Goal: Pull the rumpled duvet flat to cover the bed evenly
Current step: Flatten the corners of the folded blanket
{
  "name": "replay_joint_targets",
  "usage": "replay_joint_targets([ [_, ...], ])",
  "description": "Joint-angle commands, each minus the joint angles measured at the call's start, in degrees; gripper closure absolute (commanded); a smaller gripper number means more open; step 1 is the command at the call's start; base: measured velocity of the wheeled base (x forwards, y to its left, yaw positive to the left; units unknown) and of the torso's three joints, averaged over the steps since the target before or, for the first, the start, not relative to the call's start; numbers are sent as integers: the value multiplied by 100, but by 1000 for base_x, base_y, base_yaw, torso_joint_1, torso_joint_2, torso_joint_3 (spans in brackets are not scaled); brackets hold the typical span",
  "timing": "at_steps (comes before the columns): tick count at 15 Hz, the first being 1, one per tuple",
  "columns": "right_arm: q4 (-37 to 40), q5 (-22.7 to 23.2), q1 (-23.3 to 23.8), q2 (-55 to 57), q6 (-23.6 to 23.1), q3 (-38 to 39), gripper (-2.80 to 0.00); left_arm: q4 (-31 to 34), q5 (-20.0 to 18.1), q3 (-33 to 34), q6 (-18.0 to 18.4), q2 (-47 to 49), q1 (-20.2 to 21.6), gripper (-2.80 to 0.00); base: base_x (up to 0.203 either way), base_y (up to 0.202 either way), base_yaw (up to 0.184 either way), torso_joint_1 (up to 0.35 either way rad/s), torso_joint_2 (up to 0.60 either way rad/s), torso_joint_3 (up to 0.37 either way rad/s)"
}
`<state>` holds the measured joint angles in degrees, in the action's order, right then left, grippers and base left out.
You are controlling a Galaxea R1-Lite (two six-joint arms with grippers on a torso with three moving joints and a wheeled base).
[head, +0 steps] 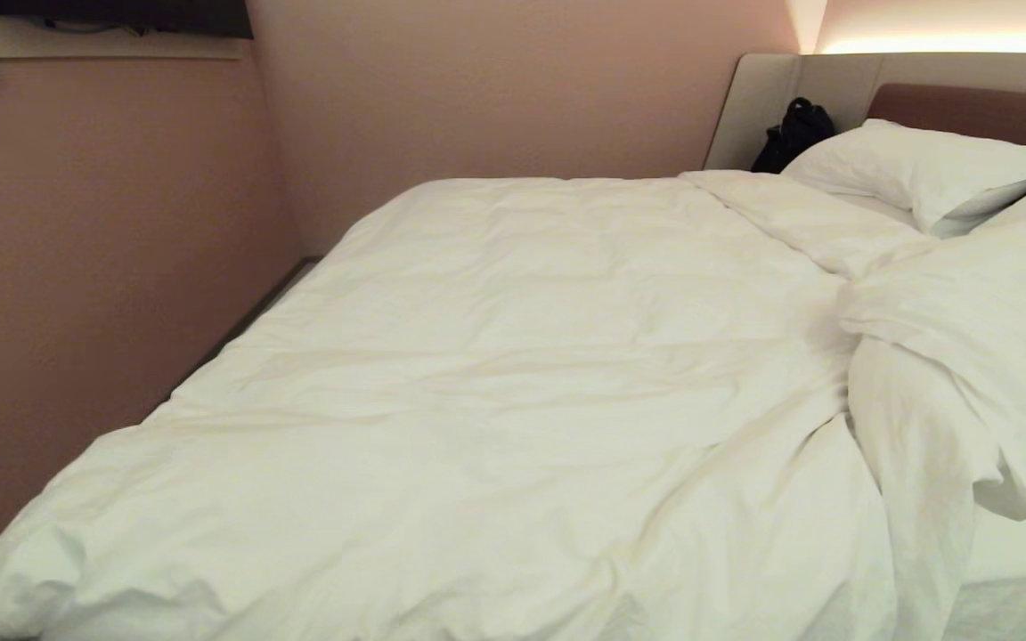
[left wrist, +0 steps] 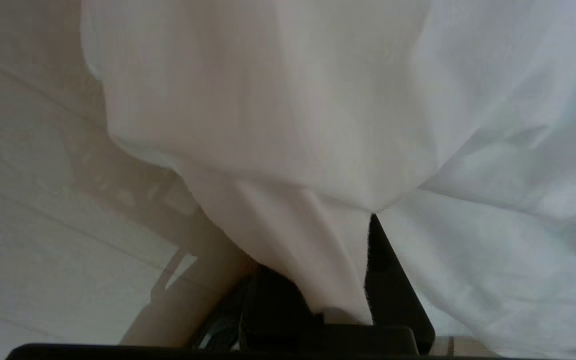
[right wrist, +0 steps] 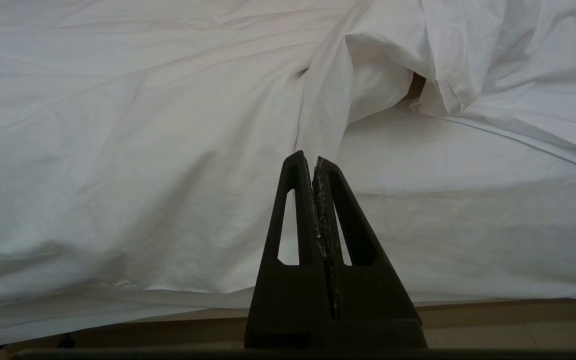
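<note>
The white duvet (head: 495,374) lies over most of the bed (head: 1021,556), smooth at the left and bunched into thick folds (head: 949,356) at the right. There a strip of bare sheet shows. My left gripper (left wrist: 340,260) is shut on a hanging fold of the duvet (left wrist: 278,125) at the bed's near left corner. One dark finger (left wrist: 393,285) shows beside the cloth and the other is largely covered. My right gripper (right wrist: 313,159) is shut and empty. It points at the bed's side, where the duvet's edge (right wrist: 118,150) meets the sheet (right wrist: 468,200).
Two white pillows (head: 923,169) rest against the padded headboard (head: 976,111), with a black bag (head: 793,133) beside them. A pink wall (head: 103,267) runs close along the bed's far side. Pale floor (left wrist: 43,225) lies below the left gripper.
</note>
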<state>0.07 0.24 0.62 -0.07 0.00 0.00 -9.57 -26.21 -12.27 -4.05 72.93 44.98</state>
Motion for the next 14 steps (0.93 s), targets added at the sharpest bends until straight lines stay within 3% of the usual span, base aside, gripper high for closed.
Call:
replay_joint_targets([
  [1,10,2,-1,7,0,0,0,9,-9,292,126,-33,0,0,0,0,0,0,0,0],
  [5,1,2,-1,7,0,0,0,37,3,921,634,-50,-7,0,0,0,0,0,0,0],
  [14,1,2,-1,7,0,0,0,34,-7,1068,600,-86,2,0,0,0,0,0,0,0],
])
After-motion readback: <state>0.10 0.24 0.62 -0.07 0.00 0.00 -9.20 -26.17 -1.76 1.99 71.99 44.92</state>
